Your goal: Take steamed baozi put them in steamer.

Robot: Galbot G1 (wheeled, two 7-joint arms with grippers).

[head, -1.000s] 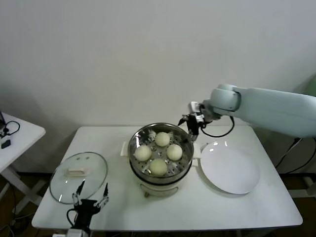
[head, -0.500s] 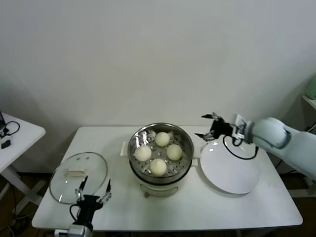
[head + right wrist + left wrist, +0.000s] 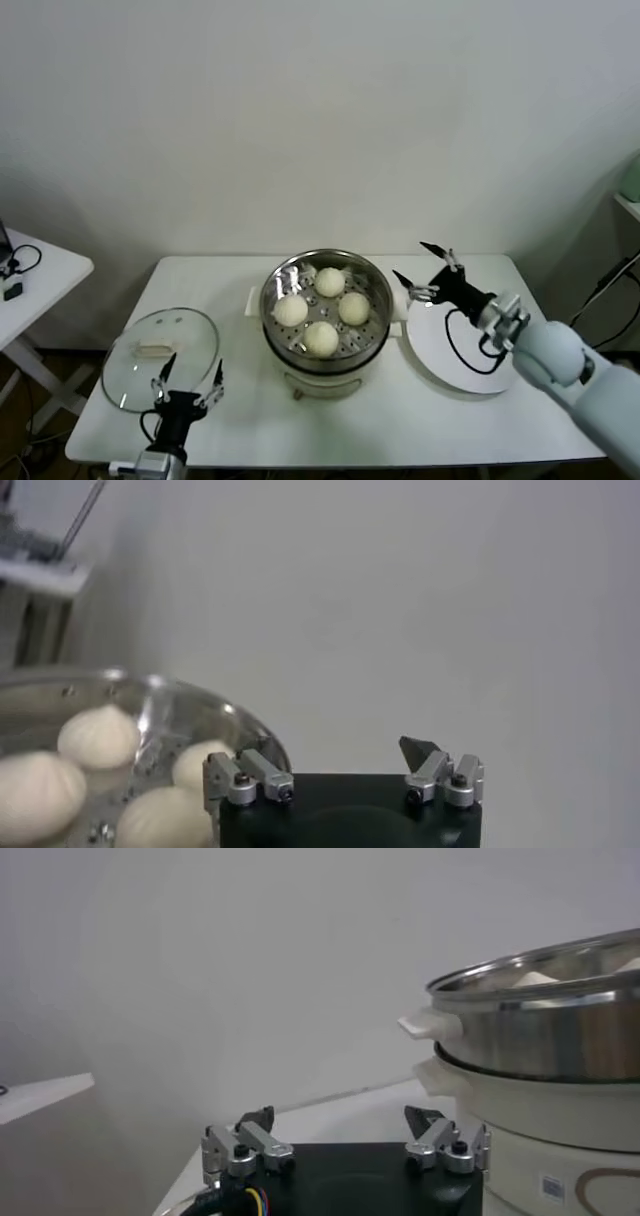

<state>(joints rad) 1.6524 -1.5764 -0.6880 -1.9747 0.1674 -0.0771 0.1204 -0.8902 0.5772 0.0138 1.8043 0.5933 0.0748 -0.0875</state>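
Note:
Several cream-white steamed baozi (image 3: 329, 282) lie on the perforated tray inside the shiny steamer (image 3: 283, 345) at the table's middle. In the right wrist view the baozi (image 3: 98, 735) show inside the steamer's rim (image 3: 215, 712). My right gripper (image 3: 411, 261) hovers just right of the steamer, over the plate's near-left edge, open and empty, with its fingers pointing toward the steamer; the wrist view shows the right gripper (image 3: 335, 750) the same. My left gripper (image 3: 194, 362) is parked at the table's front left, open, beside the glass lid; the left gripper (image 3: 340, 1116) faces the back wall.
A flat white plate (image 3: 445, 355) lies right of the steamer, partly under my right arm. A glass lid (image 3: 135, 375) rests at the front left. A small white side table (image 3: 40, 272) stands off to the left. A wall is behind.
My right arm has swung from the steamer's far right rim out to the right and up over the plate, gripper open throughout. The left gripper has hardly moved.

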